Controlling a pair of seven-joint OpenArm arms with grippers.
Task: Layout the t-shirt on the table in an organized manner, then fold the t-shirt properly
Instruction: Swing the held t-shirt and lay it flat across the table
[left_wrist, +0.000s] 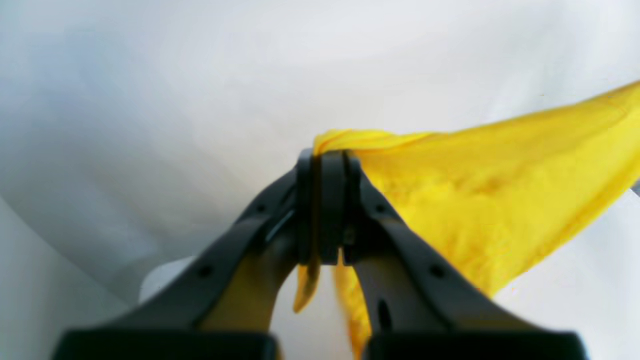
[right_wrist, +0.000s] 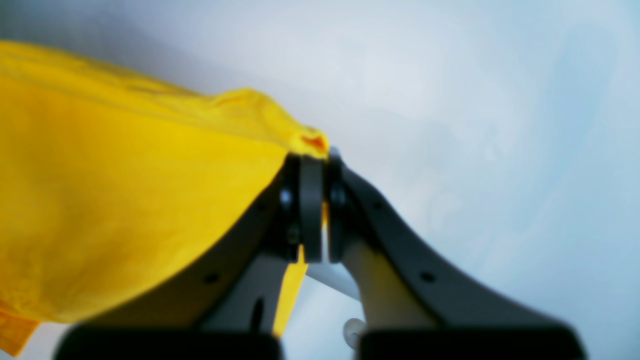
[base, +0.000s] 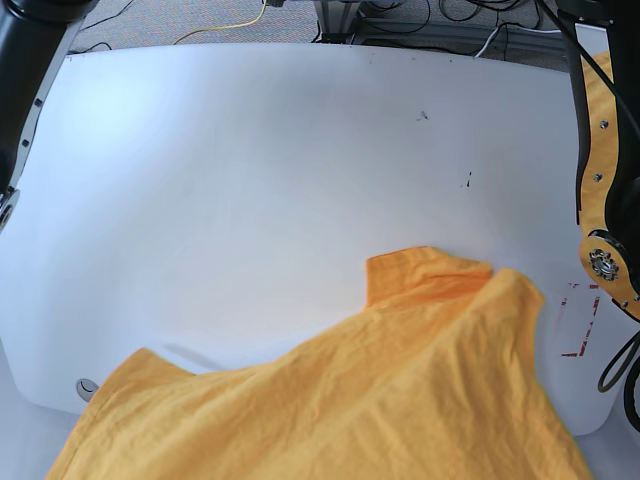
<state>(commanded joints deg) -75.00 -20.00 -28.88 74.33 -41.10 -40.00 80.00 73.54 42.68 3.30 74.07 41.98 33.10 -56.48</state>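
The t-shirt (base: 400, 380) is bright orange-yellow and wrinkled, spread across the near edge of the white table (base: 250, 180) in the base view, with a sleeve poking up near the middle. In the left wrist view my left gripper (left_wrist: 325, 160) is shut on a bunched edge of the t-shirt (left_wrist: 500, 190), which stretches away to the right. My right gripper (right_wrist: 314, 160) is likewise shut on a pinch of the t-shirt (right_wrist: 125, 200), the cloth fanning out to the left. Neither gripper's fingertips show in the base view.
A grommet hole (base: 88, 387) sits at the table's near left corner beside the shirt. A red-marked rectangle (base: 580, 320) lies at the right edge, near the left arm (base: 600, 200). The right arm (base: 25, 60) stands at the far left. Cables (base: 230, 25) run behind the table.
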